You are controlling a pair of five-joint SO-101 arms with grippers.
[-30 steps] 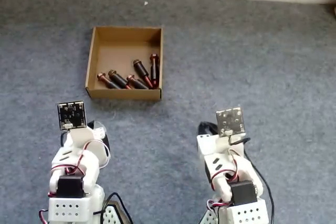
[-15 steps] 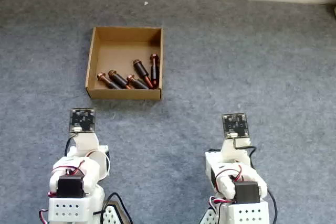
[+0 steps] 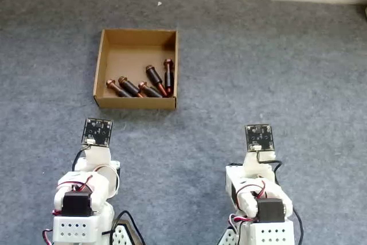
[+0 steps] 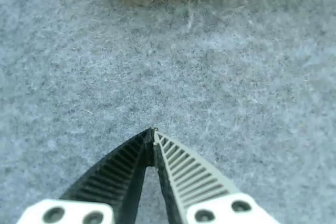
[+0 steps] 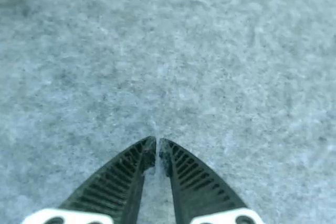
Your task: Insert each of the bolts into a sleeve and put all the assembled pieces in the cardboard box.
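- The cardboard box, with assembled pieces lying inside, is sitting ahead of the left arm, farther from the right arm;
- both arms' jaws are sitting clenched, gripping nothing.

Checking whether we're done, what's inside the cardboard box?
Five sleeved bolts lie in the cardboard box, toward its near side; its far half is bare. Dark sleeves cover the shafts, so how deep each bolt sits cannot be seen.

left arm and right arm: white plastic, black motors, red and black wires. left gripper has one black, one white ribbed finger; right gripper two black.
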